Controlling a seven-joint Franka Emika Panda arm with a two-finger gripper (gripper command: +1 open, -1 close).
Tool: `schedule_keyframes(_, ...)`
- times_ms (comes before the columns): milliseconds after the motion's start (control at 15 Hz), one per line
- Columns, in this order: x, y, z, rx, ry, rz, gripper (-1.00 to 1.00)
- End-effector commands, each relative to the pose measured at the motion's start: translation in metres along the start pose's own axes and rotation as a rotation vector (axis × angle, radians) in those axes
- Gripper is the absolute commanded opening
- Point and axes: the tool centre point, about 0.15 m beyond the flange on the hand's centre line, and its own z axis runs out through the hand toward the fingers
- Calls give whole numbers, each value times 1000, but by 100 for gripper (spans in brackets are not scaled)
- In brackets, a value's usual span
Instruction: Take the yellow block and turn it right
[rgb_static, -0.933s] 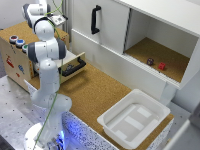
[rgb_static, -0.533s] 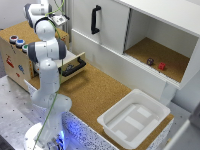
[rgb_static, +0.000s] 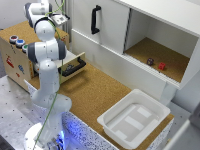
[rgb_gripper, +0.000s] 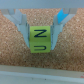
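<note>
In the wrist view the yellow block (rgb_gripper: 40, 40), a cube with dark letters on its faces, rests on a cork surface (rgb_gripper: 15, 55). My gripper (rgb_gripper: 40, 42) straddles it, one grey finger (rgb_gripper: 23, 29) pressed on each side, so it is shut on the block. The exterior view shows the arm reaching over the wooden box top (rgb_static: 20, 29) at the back of the exterior view's left, with the gripper (rgb_static: 60, 20) up there. The block itself is hidden in that view.
A black-handled drawer (rgb_static: 72, 67) stands open below the arm. Coloured round pieces (rgb_static: 17, 41) sit on the wooden box. A white tray (rgb_static: 132, 120) lies at the cork counter's front. The open cabinet (rgb_static: 155, 57) holds a small dark object and a red one.
</note>
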Motion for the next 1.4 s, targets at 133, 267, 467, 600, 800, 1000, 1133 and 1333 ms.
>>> schedule_keyframes(133,-2,12,-2,116,2,475,-100)
schedule_keyframes(267,-1,12,1,137,36,630,-100)
schedule_keyframes(467,3,9,4,171,100,869,-100)
schedule_keyframes(600,10,9,3,190,91,998,-100)
schedule_keyframes(800,13,9,0,142,-18,1162,-100)
schedule_keyframes(1000,-2,2,5,103,61,1347,-100)
schedule_keyframes(1133,5,3,12,103,35,1382,-100)
schedule_keyframes(1333,4,2,17,17,12,1487,-100)
